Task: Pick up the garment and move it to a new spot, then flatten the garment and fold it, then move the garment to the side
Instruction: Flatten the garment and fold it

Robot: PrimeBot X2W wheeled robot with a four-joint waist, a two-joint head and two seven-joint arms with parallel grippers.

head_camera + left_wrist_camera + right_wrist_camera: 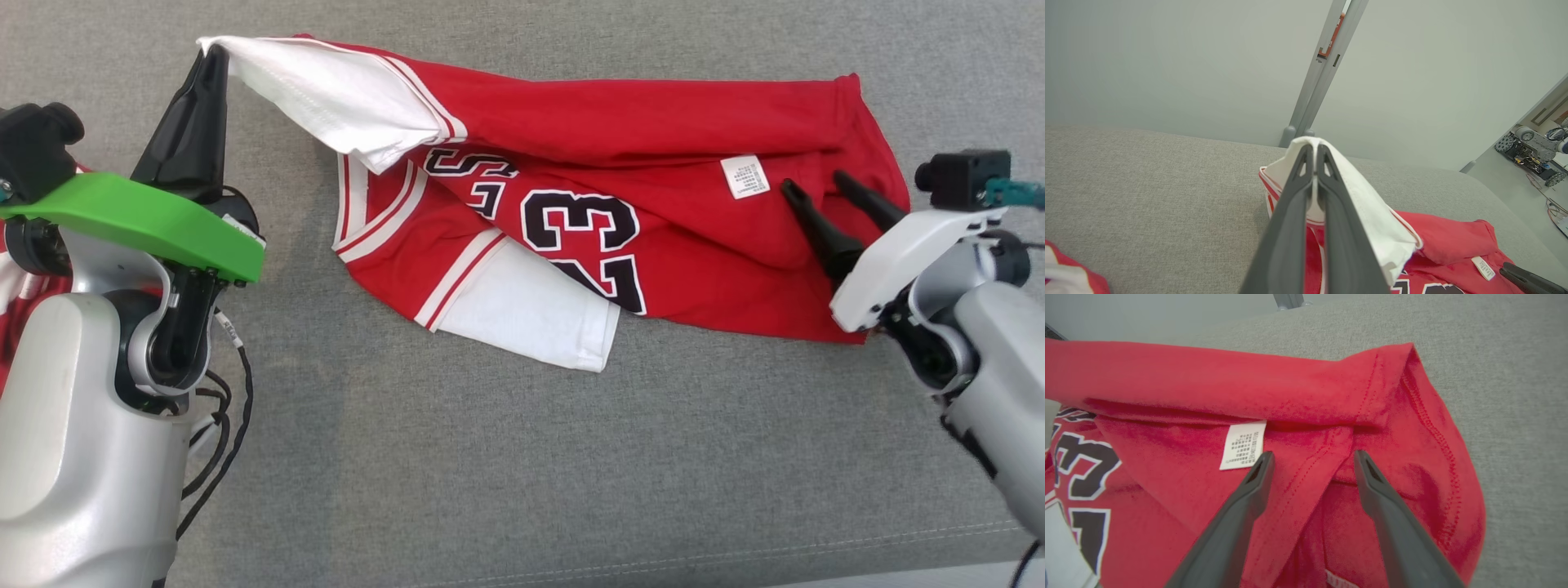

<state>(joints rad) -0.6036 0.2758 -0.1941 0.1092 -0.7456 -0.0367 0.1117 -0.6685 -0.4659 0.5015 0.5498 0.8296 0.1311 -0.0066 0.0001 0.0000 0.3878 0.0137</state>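
The red jersey [669,237] lies crumpled across the middle of the grey cushion [490,474], with its collar end to the left and its hem to the right. Its far edge is rolled over onto the front, covering part of the lettering above the number 23.

The left gripper [214,57] is clamped tight on the tip of one white sleeve [326,94] and holds it raised at the far left, so the cloth hangs in a taut line down to the body. The other white sleeve [531,314] lies loose on the near side.

The right gripper [815,181] has its fingers spread wide and holds nothing. It is poised over the right end of the jersey, just right of the white label [744,176]. A stitched fold of the hem sits between its fingers.

The step in hand appears to be flattening. To do it well, the right gripper should probably lower until the hem fold is well between the fingers, then close on that edge alone and not on a bunch of layers. With both ends held, drawing the arms apart and towards the far side should unroll the doubled edge. Lifting only slightly would let the cloth slide without dragging the near sleeve under the body. A sharp tug could pull the thin sleeve tip out of the left grip.
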